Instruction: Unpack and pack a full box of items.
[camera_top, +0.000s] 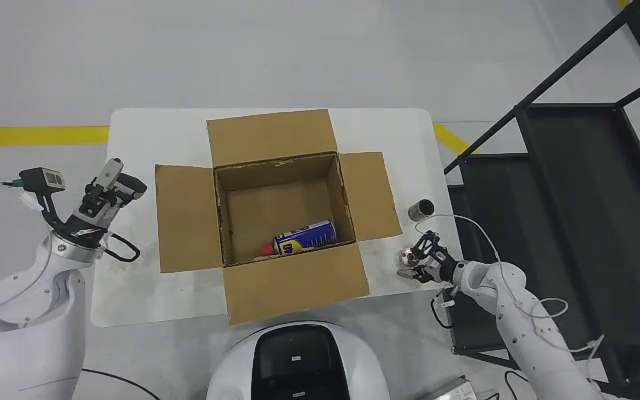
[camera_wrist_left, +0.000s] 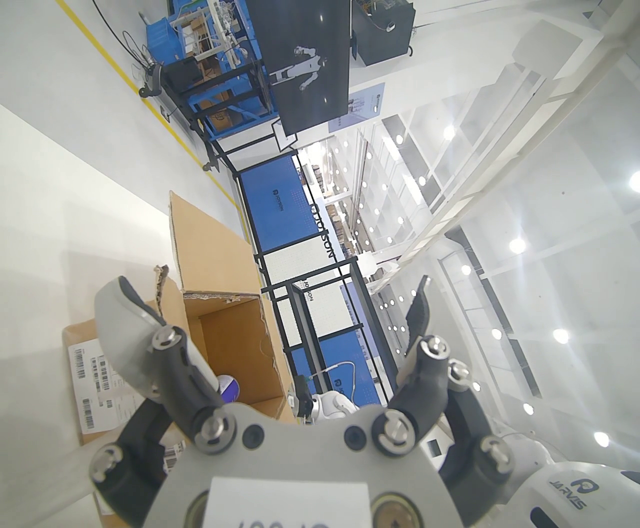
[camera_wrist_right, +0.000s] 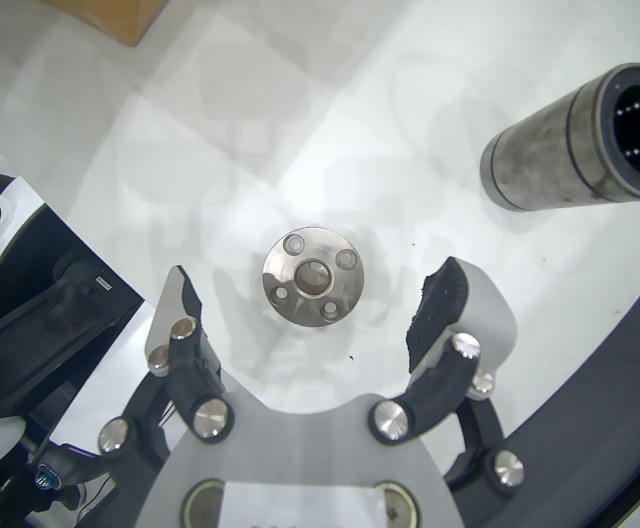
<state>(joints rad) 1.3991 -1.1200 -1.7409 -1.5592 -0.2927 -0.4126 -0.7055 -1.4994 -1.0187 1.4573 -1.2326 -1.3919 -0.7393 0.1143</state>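
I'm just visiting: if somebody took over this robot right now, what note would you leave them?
Left end effector: open, empty, held to the left of the box.
Right end effector: open over the metal flange on the table, not gripping it.
Metal cylinder lies on the table nearby.
Done: both sit outside the box.
Left: repacking the flange and the cylinder.

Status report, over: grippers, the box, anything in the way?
Left gripper open, empty, beside the box. Right gripper open over the metal flange on the table. Can lies in the box. Metal cylinder near the flange, not touching.
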